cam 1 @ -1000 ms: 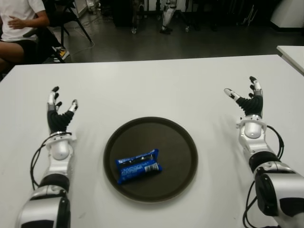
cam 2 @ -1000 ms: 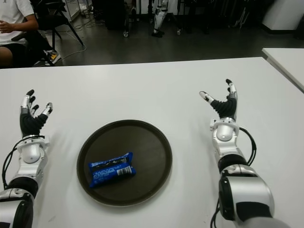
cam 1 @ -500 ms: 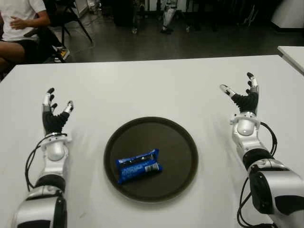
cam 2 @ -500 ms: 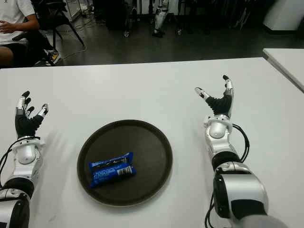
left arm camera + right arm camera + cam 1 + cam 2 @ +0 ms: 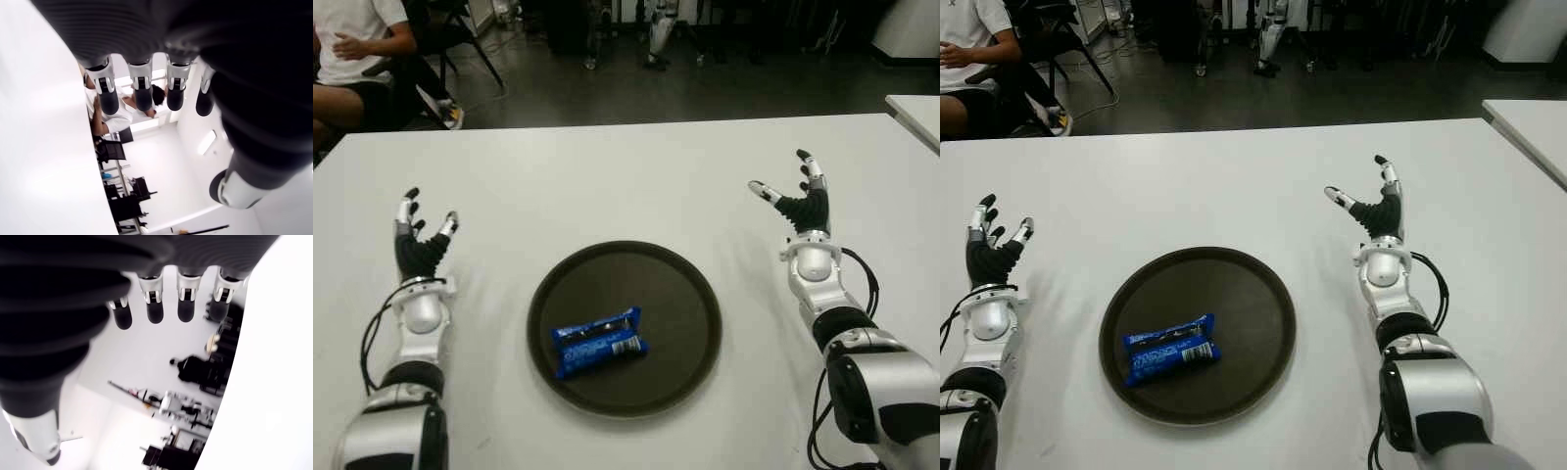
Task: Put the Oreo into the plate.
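Left hand [image 5: 419, 247]: well left of the plate, above the white table [image 5: 607, 186], palm inward, fingers [image 5: 108, 93] spread and straight, grasping nothing; contact with the tabletop not readable.

Left wrist view: four fingertips fanned apart against the room beyond, nothing between them.

Plate [image 5: 690, 294]: dark, round, low-rimmed, flat on the table between the two arms, nearer the robot's edge than the far edge.

Oreo [image 5: 598, 342]: blue wrapped pack lying flat inside the plate, on its left half, slightly skewed, fully within the rim and touching neither hand.

Right hand [image 5: 798, 204]: well right of the plate and a little farther forward than the left, thumb out to the side, fingers [image 5: 155, 303] extended, released and empty.

Task standing: judged done, pack already resting in the plate.

Risk, either arm: a retreat path swung inward over the plate could clip the rim and slide or tip it, spilling the pack back onto the table.

Risk, left hand: closest to the pack's side of the plate; a low sweep toward centre could drag the wrapper over the shallow rim.

Risk, cables: loops by both forearms, near the table; a snag on the plate edge during a pull-back seems unlikely but possible.

Background: person [image 5: 352, 49] seated beyond the far left corner, well apart from the work area.
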`<state>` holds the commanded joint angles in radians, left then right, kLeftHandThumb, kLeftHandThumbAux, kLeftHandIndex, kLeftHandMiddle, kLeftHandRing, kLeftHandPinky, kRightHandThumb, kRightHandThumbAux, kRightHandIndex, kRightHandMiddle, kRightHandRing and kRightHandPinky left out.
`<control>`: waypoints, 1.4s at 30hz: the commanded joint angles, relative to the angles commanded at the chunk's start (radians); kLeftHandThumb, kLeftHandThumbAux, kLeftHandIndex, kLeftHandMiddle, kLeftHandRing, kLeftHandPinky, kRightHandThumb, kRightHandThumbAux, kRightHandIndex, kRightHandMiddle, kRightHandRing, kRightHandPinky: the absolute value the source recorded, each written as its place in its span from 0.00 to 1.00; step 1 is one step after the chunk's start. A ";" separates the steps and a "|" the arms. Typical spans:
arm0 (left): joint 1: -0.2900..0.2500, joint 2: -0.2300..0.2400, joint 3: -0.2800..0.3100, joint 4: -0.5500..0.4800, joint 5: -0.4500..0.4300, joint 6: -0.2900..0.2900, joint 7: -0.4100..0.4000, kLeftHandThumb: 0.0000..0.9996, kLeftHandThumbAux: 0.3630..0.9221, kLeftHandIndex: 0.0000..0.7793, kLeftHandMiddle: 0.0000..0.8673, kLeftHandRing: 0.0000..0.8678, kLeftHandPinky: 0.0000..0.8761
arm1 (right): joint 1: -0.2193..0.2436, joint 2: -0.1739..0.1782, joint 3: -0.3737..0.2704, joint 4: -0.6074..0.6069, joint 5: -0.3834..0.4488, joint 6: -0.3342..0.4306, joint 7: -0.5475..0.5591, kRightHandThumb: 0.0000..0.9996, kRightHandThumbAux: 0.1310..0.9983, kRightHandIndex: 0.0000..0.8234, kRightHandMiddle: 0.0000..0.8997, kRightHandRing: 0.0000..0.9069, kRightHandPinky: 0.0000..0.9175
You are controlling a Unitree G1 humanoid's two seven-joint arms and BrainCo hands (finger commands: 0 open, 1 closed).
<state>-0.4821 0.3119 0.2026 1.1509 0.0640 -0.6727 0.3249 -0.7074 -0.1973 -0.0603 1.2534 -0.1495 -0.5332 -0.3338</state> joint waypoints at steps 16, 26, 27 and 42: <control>0.003 -0.003 -0.002 -0.020 -0.008 0.015 -0.019 0.00 0.60 0.02 0.00 0.00 0.00 | -0.007 0.001 0.002 0.007 -0.002 0.021 0.007 0.00 0.66 0.00 0.00 0.00 0.00; 0.010 -0.004 -0.003 -0.036 -0.008 0.022 -0.024 0.00 0.61 0.01 0.00 0.00 0.00 | -0.005 0.000 0.007 0.005 -0.006 0.012 -0.001 0.00 0.65 0.01 0.00 0.00 0.00; 0.011 -0.005 -0.004 -0.039 -0.007 0.022 -0.024 0.00 0.61 0.01 0.00 0.00 0.00 | -0.005 0.000 0.007 0.005 -0.005 0.012 -0.001 0.00 0.66 0.00 0.00 0.00 0.00; 0.016 -0.007 -0.009 -0.061 -0.001 0.035 -0.014 0.00 0.60 0.01 0.00 0.00 0.00 | -0.007 0.003 -0.005 0.004 0.009 0.012 0.015 0.00 0.67 0.01 0.00 0.00 0.00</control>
<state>-0.4657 0.3053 0.1937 1.0897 0.0630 -0.6381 0.3107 -0.7143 -0.1947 -0.0650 1.2573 -0.1402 -0.5211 -0.3186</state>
